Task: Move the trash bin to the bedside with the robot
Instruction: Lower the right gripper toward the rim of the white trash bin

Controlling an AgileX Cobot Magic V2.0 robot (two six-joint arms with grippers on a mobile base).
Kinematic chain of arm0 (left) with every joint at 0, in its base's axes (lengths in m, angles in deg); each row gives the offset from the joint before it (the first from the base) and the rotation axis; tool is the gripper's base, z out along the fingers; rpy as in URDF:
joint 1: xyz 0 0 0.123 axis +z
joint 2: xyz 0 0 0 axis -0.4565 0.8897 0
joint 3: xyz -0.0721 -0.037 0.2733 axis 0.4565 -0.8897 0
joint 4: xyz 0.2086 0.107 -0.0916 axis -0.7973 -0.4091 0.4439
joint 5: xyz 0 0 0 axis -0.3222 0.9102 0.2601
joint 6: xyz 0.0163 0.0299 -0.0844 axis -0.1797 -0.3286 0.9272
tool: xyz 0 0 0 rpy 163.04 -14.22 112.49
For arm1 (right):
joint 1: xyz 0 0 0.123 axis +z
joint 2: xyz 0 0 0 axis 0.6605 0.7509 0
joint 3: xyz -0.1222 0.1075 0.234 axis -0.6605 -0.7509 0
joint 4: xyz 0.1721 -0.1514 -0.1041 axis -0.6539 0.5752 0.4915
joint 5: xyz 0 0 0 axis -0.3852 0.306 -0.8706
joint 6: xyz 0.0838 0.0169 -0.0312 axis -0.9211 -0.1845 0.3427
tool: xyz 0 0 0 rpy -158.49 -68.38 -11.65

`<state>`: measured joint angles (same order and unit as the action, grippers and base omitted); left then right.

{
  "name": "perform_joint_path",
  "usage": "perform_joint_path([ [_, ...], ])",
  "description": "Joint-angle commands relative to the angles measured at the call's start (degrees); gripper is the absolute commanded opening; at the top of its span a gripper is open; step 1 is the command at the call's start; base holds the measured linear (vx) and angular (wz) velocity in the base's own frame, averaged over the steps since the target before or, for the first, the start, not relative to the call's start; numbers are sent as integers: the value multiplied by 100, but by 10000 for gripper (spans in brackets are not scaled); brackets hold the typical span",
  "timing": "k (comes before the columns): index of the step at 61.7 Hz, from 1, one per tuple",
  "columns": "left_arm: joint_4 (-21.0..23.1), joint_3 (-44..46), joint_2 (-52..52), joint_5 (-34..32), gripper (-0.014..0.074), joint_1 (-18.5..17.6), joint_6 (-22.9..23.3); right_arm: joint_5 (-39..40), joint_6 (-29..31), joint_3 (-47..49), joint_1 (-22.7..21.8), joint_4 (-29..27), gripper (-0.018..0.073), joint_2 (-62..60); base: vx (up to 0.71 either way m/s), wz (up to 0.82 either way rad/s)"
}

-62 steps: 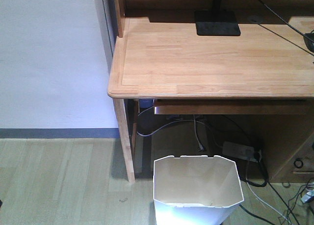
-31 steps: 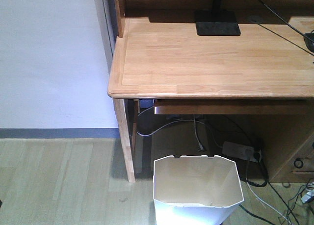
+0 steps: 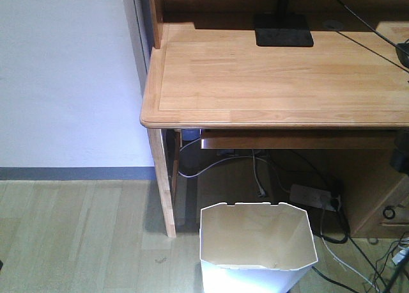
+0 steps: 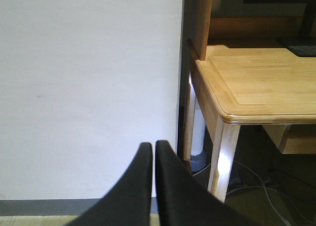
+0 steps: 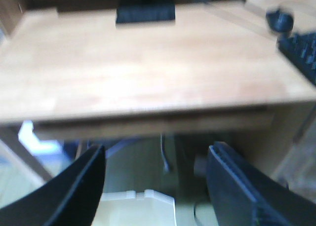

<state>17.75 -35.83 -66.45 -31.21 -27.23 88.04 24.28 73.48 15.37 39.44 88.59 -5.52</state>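
The trash bin (image 3: 255, 242) is white with a cream inside and a notched, cut-corner rim. It stands on the floor in front of the wooden desk, at the bottom of the front view. Its rim (image 5: 137, 199) shows blurred low in the right wrist view, below and between my right gripper's fingers. My right gripper (image 5: 157, 157) is open and empty and faces the desk's front edge. A dark part of the right arm (image 3: 400, 153) shows at the right edge of the front view. My left gripper (image 4: 150, 149) is shut and empty and faces a white wall. The bed is out of view.
A wooden desk (image 3: 275, 75) with a light leg (image 3: 163, 184) stands over the bin and carries a black monitor base (image 3: 284, 36) and a keyboard (image 5: 301, 48). A power strip (image 3: 312, 196) and several cables lie under it. A white wall (image 3: 64, 82) is on the left.
A dark part of the right arm has come into the front view at the right edge, under the desk top. The bin has not moved.
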Motion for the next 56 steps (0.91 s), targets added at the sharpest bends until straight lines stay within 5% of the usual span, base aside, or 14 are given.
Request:
perform_joint_path([
  [1, 15, -107, -82, -398, -6, -11, 25, -146, 110, 522, -26, 0, 445, 626, 0, 0],
  [12, 15, -107, -82, -398, -6, -11, 25, -724, 191, 1043, -26, -128, 445, 1703, 0, 0],
  [23, 15, -107, -82, -398, -6, -11, 25, -800, 1095, 1318, -97, -683, 445, 2716, 0, 0],
  [43, 15, -107, -82, -398, -6, -11, 25, -504, 3098, 1382, -1022, -2639, 445, 4386, 0, 0],
  [56, 15, -107, -82, -398, -6, -11, 25, 221, 4062, 1387, -1045, -2914, 451, 5685, 0, 0],
])
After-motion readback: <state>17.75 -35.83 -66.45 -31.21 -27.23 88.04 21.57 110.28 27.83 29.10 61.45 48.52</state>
